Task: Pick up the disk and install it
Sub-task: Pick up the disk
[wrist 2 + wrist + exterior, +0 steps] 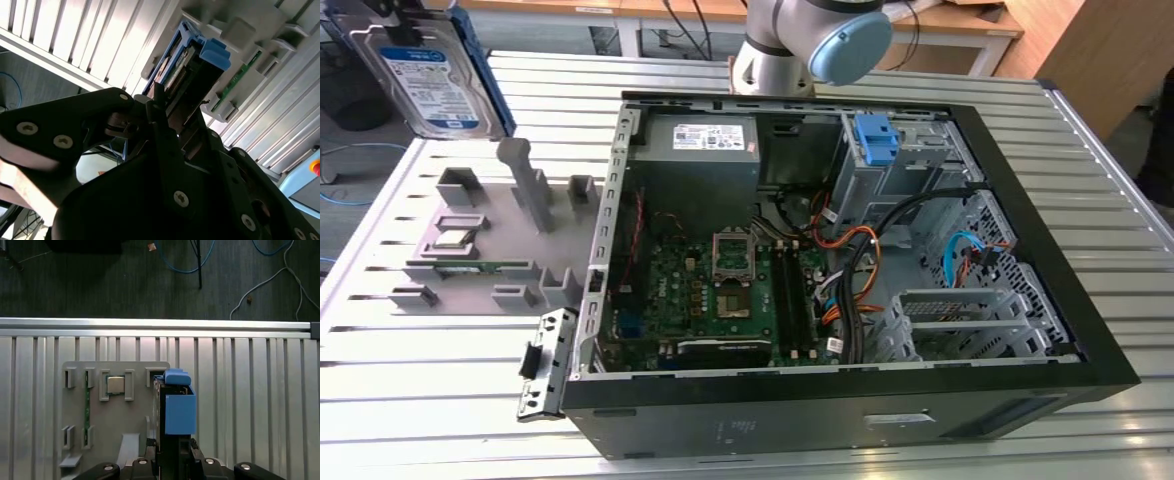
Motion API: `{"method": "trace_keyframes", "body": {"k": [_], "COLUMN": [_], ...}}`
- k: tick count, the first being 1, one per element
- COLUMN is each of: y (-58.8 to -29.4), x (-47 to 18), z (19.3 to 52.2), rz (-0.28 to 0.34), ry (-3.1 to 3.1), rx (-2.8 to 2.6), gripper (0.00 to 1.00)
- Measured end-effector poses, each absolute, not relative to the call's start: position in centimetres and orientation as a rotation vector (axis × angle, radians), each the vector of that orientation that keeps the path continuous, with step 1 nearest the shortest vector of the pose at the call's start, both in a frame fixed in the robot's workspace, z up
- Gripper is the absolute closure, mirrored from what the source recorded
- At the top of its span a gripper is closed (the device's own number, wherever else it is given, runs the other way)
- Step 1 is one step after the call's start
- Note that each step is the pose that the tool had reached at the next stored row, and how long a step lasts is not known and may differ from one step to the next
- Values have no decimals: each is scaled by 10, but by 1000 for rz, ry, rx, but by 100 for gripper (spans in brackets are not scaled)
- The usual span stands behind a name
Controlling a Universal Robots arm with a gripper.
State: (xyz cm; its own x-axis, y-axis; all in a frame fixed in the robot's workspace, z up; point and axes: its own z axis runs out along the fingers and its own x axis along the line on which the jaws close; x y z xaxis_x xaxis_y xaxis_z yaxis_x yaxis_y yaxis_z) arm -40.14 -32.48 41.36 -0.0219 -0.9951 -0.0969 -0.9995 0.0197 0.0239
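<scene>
I've got the gripper (171, 452) clenched on the disk (434, 75); it hangs on end, well off the computer case (854, 425), toward the exterior view's left.

On one counter (440, 360) there are one open computer case (854, 400) and one grey holder (467, 285), and one disk (434, 75) is held above them. The holder carries one chip (454, 238) and one memory stick (470, 266). Inside the case are one power supply (698, 150), one motherboard (707, 290) and one blue bracket (874, 140).
</scene>
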Motion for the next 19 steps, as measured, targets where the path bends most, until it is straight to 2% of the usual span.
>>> {"method": "trace_keyframes", "body": {"k": [6,19], "y": [-325,-325], "x": [-401,-401], "z": [426,429], "rz": [131,132], "ry": [2205,2204], "rx": [-2159,-2159], "gripper": [65,65]}}
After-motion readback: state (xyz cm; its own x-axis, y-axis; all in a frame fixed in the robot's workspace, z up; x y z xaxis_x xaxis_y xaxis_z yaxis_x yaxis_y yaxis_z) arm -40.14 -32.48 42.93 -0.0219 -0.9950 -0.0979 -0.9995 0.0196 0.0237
